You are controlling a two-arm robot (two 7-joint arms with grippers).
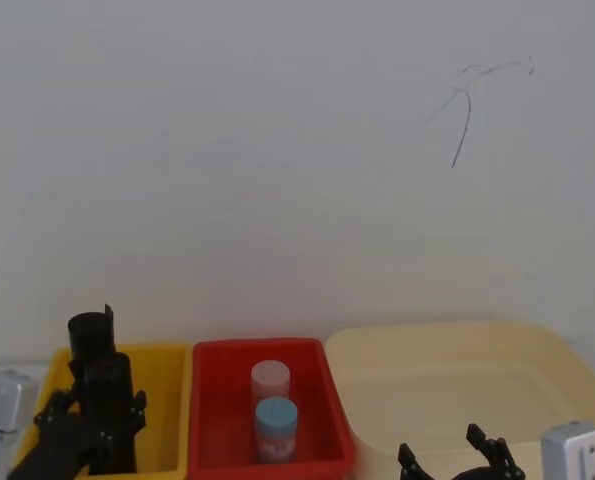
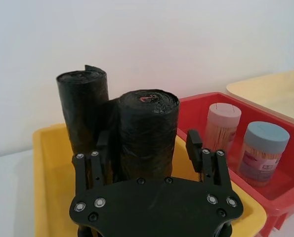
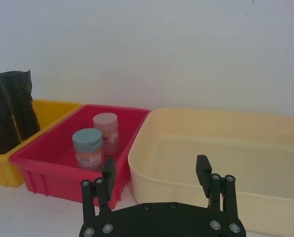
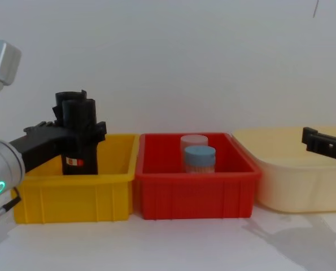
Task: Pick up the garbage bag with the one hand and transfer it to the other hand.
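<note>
the garbage bag (image 2: 147, 118) stands upright in the yellow bin (image 4: 72, 197), left of the bin's middle. its long axis is vertical, its rolled end faces up, and its small red-and-white label sits low on its side. a 2nd black roll (image 2: 82, 108) stands upright too, touching it on the side toward the bin's back edge. the left gripper (image 2: 147, 140) reaches in over the bin's front edge with its jaws apart, 1 finger on each side of the bag at mid-height; a thin gap shows beside 1 finger. the right gripper (image 3: 155, 168) hangs near the cream tub's (image 4: 292, 186) front edge, jaws apart with nothing between them. between the yellow bin and the tub on the worktop stands the red bin (image 4: 196, 195), holding 2 upright canisters (image 4: 199, 155).
</note>
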